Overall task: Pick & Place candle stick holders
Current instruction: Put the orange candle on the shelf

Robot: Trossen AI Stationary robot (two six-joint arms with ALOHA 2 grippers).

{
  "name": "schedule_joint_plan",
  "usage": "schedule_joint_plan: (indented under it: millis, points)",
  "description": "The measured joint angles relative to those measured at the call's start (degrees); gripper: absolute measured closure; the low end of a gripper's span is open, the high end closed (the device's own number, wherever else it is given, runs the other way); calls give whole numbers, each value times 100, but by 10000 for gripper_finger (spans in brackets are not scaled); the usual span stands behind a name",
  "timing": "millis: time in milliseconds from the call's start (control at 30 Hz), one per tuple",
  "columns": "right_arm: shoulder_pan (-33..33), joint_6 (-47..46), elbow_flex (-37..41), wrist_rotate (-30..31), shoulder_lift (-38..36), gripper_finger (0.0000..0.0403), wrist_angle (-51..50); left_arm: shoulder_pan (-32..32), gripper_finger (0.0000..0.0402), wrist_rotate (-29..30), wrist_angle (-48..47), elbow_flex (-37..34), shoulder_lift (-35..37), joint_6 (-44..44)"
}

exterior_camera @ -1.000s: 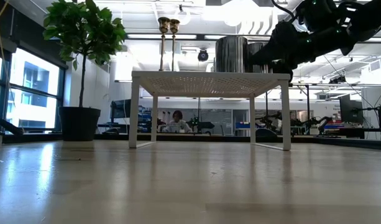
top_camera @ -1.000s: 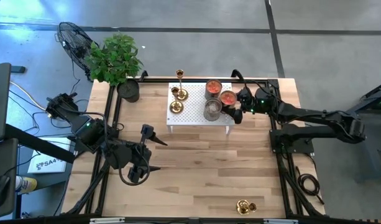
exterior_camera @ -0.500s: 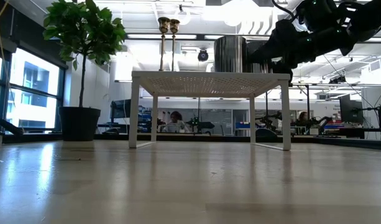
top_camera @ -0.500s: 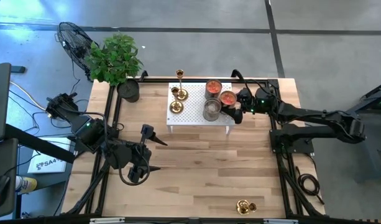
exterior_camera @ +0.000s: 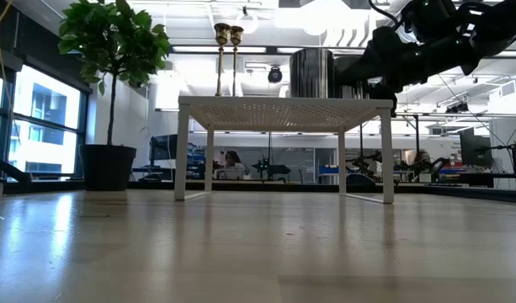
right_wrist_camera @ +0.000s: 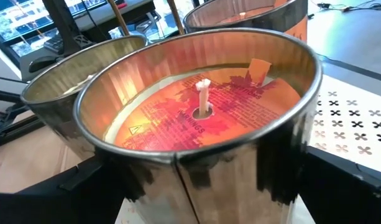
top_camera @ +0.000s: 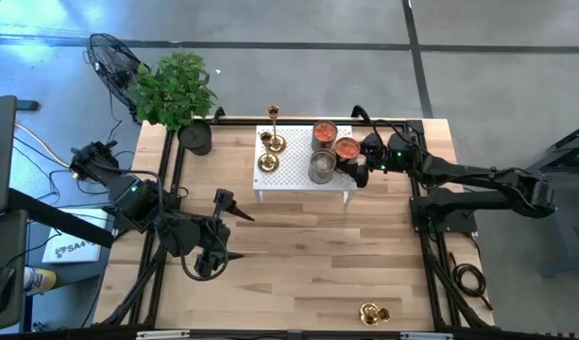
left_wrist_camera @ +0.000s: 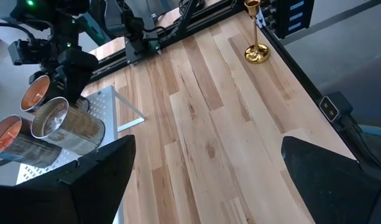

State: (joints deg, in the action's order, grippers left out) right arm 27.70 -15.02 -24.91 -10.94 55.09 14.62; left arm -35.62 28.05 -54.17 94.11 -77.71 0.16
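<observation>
The candle stick holders (top_camera: 270,142) stand in a cluster of three on the white perforated stand (top_camera: 303,179), at the end nearest the potted plant (top_camera: 176,90), while a fourth brass holder (top_camera: 372,313) sits well apart from the stand near the table's front edge. At the stand's other end the right gripper (top_camera: 353,162) has its fingers spread wide around a tin candle (right_wrist_camera: 202,112) rather than any holder, and I reckon that closing or swinging there could knock over the two tins (top_camera: 323,165) crowded beside it; the left gripper (top_camera: 234,234), also spread wide and empty, waits in front of the stand. The table (top_camera: 298,264) is pale wood planks in a black frame, on a grey floor, with a lab and a seated person (exterior_camera: 232,160) visible beyond the stand's legs.
</observation>
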Motion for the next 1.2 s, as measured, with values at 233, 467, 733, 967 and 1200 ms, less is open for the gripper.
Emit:
schedule_joint_plan:
  millis: [233,467,733,967,1200]
  points:
    - [0,-150,0,18,-2,8,3,0,4,2,0,0,0,-2]
    - [0,-165,0,91,-2,4,-16,0,4,2,2,0,0,-7]
    - [0,-169,0,72,-2,4,-18,0,4,2,2,0,0,-31]
    - [2,-153,0,27,-2,3,-21,0,4,2,2,0,0,-31]
    - [2,7,0,-166,-1,3,-25,0,4,1,1,0,0,-28]
